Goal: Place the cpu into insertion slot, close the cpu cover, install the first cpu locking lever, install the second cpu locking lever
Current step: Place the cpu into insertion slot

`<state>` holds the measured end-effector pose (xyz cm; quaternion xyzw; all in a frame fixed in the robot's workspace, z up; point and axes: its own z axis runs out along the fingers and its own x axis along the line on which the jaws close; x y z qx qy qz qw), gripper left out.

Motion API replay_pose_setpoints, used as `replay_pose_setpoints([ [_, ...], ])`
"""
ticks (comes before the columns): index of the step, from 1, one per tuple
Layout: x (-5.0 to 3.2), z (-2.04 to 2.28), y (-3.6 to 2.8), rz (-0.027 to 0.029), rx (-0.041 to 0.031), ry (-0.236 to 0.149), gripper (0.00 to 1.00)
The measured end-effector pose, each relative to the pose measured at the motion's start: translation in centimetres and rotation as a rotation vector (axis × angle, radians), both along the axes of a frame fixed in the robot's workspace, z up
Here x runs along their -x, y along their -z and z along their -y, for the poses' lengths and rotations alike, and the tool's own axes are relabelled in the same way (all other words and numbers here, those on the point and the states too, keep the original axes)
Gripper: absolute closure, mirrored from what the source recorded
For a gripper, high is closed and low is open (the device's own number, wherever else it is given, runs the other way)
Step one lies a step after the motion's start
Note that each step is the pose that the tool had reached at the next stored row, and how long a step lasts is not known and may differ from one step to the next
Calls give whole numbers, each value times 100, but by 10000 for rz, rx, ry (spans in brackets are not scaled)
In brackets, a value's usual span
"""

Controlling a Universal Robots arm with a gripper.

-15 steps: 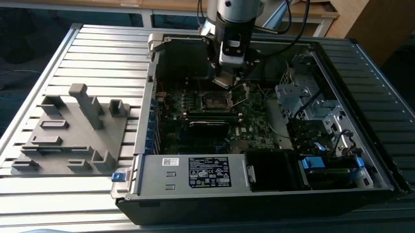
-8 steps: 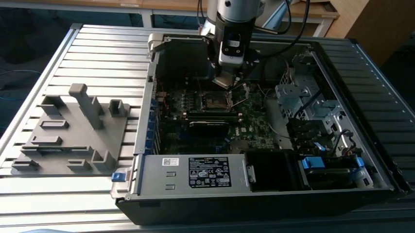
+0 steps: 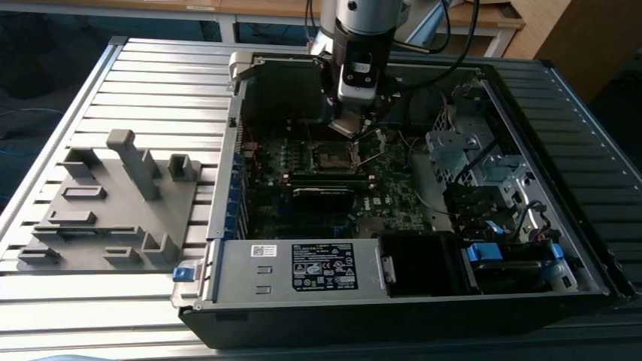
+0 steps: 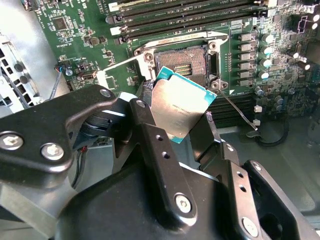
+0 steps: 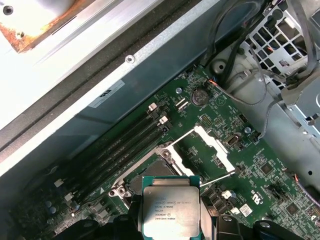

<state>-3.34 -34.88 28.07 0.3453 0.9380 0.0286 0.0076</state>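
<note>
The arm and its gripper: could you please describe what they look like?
The arm has a silvery-grey cylindrical wrist with black cables running alongside it. The gripper is matte black, built of rounded linkage bars joined by silver screws and pivot bolts, with small holes along its fingers.

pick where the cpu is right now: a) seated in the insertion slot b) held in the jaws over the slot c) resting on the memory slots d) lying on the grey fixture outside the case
b: the cpu is clamped in the jaws of the gripper, off the board and over the insertion slot, whose pin field lies bare.
</note>
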Motion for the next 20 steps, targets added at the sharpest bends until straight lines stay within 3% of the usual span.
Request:
replay_pose_setpoints([
  [20,0,0,3,0,0,135,46],
])
